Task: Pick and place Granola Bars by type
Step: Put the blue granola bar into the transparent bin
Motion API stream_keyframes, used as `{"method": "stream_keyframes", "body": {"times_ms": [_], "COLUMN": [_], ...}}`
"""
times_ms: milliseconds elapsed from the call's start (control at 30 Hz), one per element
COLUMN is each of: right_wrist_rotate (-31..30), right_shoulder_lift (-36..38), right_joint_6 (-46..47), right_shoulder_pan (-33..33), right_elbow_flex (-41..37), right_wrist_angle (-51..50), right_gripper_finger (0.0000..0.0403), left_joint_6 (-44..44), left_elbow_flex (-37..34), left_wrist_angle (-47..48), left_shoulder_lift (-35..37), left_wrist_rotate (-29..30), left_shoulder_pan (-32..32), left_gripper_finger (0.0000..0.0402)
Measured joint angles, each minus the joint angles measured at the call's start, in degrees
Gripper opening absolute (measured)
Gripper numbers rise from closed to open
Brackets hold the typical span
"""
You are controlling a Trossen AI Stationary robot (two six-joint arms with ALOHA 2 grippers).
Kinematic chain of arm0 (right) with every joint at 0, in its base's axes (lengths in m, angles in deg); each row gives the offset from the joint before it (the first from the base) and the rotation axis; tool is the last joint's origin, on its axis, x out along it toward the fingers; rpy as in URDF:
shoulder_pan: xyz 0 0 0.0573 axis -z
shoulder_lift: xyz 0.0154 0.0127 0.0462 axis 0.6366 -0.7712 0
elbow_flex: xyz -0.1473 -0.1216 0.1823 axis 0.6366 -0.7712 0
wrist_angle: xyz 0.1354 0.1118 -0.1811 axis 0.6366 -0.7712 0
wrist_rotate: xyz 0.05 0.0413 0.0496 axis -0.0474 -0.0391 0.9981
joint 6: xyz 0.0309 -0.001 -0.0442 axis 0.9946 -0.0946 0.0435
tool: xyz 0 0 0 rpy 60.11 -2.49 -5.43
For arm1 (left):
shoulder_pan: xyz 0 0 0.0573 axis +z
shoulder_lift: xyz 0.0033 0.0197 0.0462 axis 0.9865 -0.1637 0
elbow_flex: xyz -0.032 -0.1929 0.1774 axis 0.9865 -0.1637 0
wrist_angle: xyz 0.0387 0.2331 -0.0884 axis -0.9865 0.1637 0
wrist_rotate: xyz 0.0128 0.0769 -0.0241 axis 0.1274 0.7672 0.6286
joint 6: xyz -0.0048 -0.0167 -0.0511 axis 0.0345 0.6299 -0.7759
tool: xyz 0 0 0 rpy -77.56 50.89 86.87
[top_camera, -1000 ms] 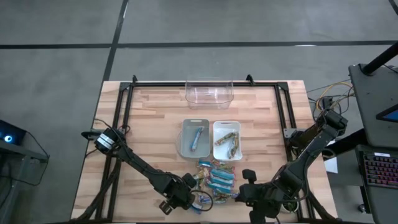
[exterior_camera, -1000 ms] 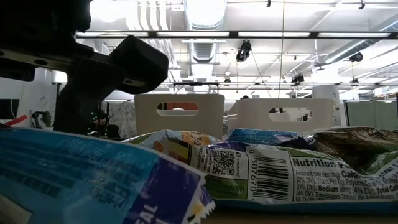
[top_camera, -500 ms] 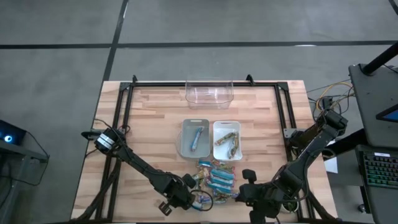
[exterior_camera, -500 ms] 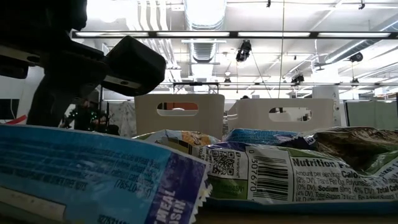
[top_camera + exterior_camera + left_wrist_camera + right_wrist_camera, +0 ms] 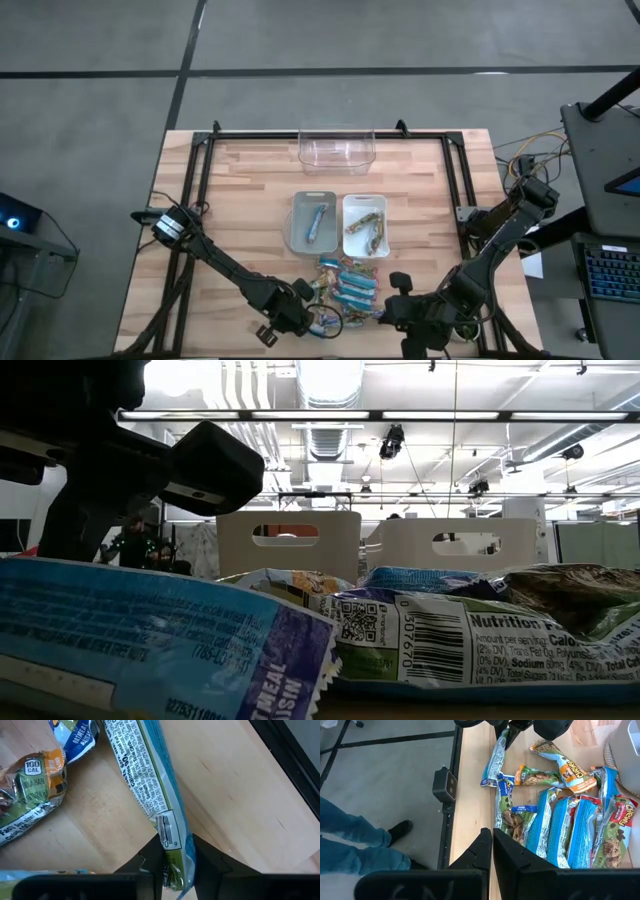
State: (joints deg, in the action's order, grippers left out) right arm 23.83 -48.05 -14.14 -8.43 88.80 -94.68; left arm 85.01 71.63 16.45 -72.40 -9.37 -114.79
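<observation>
Your left gripper [image 5: 172,865] pinches a blue bar [image 5: 150,785] between its fingers; a green bar [image 5: 30,795] lies beside. Your right gripper [image 5: 492,845], fingers pressed together, faces the pile [image 5: 565,825].

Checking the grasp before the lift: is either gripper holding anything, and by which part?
The left gripper pinches a blue shiny-wrapped granola bar at its crimped end by the barcode. The right gripper is shut, holding nothing.
</observation>
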Motion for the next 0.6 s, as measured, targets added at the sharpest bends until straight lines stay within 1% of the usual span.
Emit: {"method": "stream_keyframes", "body": {"times_ms": [267, 600], "right_wrist_rotate": [0.0, -0.02], "right_shoulder_lift": [0.0, 0.0], "right_joint_6": [0.0, 0.0], "right_shoulder_pan": [0.02, 0.0], "right_elbow_flex": [-0.02, -0.04], "right_wrist_angle": [0.0, 0.02], "right_gripper_finger": [0.0009, 0.0009], "left_joint_6": [-0.27, -0.95], "left_elbow_flex": [1.39, 6.61], "left_wrist_angle": [0.19, 3.86], "left_shoulder_lift": [0.08, 0.2], "left_wrist_rotate": [0.02, 1.63], "left_shoulder_pan": [0.03, 0.15], "left_gripper_finger": [0.0053, 0.0053]}}
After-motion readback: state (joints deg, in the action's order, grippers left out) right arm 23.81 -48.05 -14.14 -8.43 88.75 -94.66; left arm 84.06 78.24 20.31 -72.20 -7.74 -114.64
